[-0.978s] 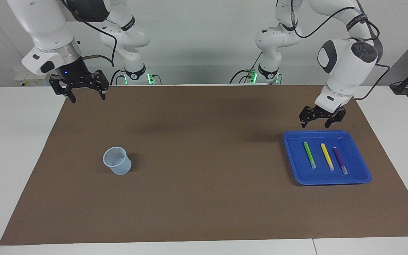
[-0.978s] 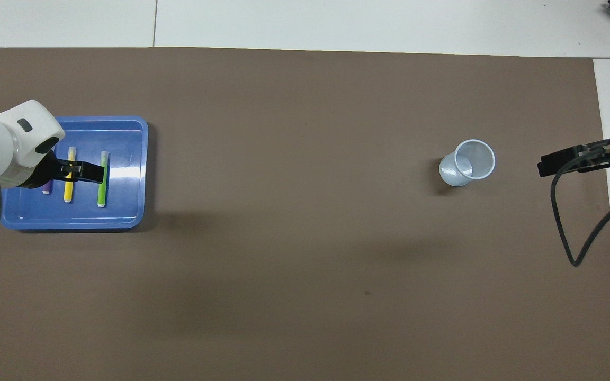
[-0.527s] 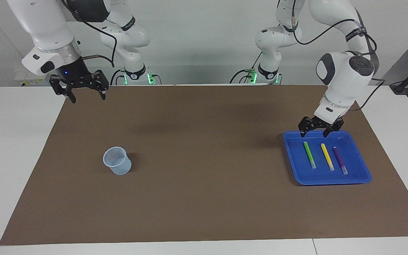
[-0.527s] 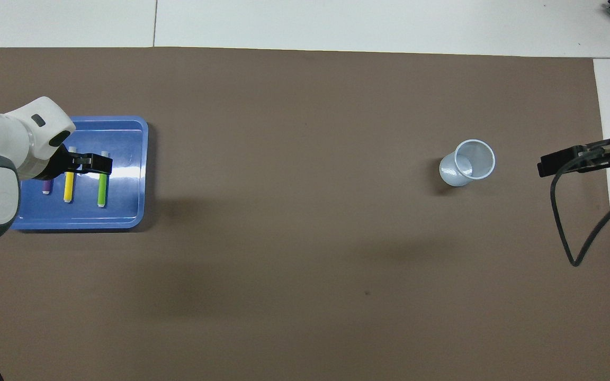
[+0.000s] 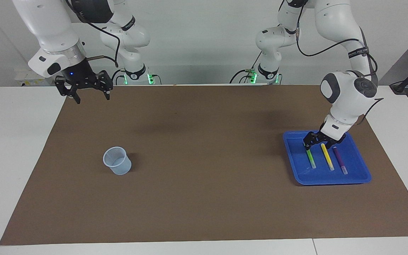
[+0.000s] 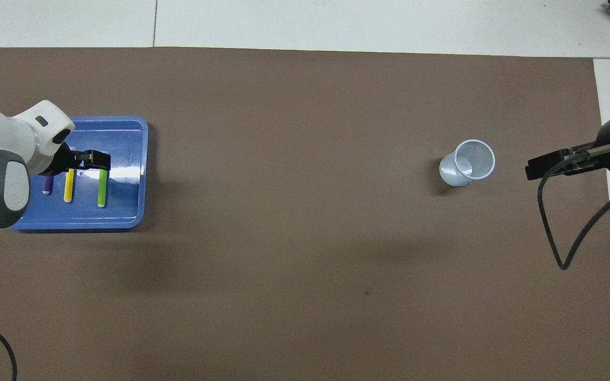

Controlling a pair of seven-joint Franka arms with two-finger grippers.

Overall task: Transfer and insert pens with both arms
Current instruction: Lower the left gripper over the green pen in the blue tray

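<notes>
Green [image 5: 310, 158], yellow [image 5: 328, 158] and purple [image 5: 340, 161] pens lie side by side in a blue tray [image 5: 331, 183] toward the left arm's end of the table. My left gripper [image 5: 316, 145] is open and above the tray, over the ends of the green and yellow pens farther from the robots, and holds nothing. In the overhead view it [image 6: 90, 160] covers the tops of the green pen [image 6: 102, 190] and yellow pen [image 6: 68, 188]; the purple pen [image 6: 47, 184] is partly under the wrist. My right gripper [image 5: 85, 94] is open and empty, raised over the mat toward the right arm's end.
A clear plastic cup [image 5: 117, 161] stands upright on the brown mat toward the right arm's end; it also shows in the overhead view [image 6: 468, 163]. The green-lit bases of my two arms stand at the table's edge [image 5: 135, 76].
My left gripper has come down from above the tray's edge toward the green and yellow pens' ends. My right gripper has shifted slightly toward the table's middle.
</notes>
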